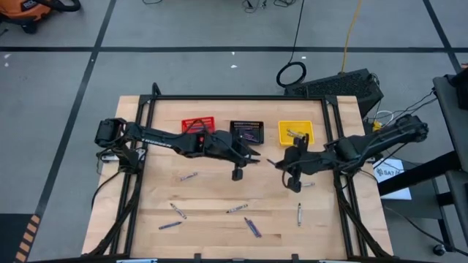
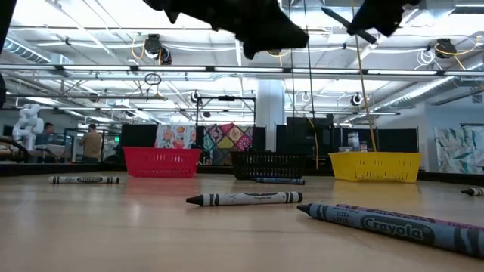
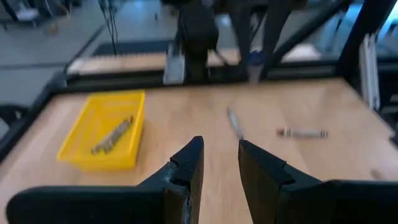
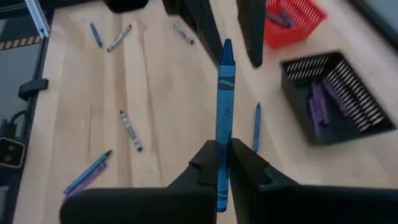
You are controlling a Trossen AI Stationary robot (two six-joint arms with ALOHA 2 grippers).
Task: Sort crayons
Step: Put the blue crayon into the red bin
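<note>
Blue crayon pinched by its end in right gripper, raised above table near yellow basket. Left gripper empty, jaws apart. Carry level; hand over gently.

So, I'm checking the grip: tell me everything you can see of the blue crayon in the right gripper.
The blue paper-wrapped crayon is a thin stick with a pointed tip and dark printing on its label. It looks whole. The right gripper is shut on its lower end, so it juts forward past the fingers, lifted clear above the wooden table. Nothing else touches it.
</note>
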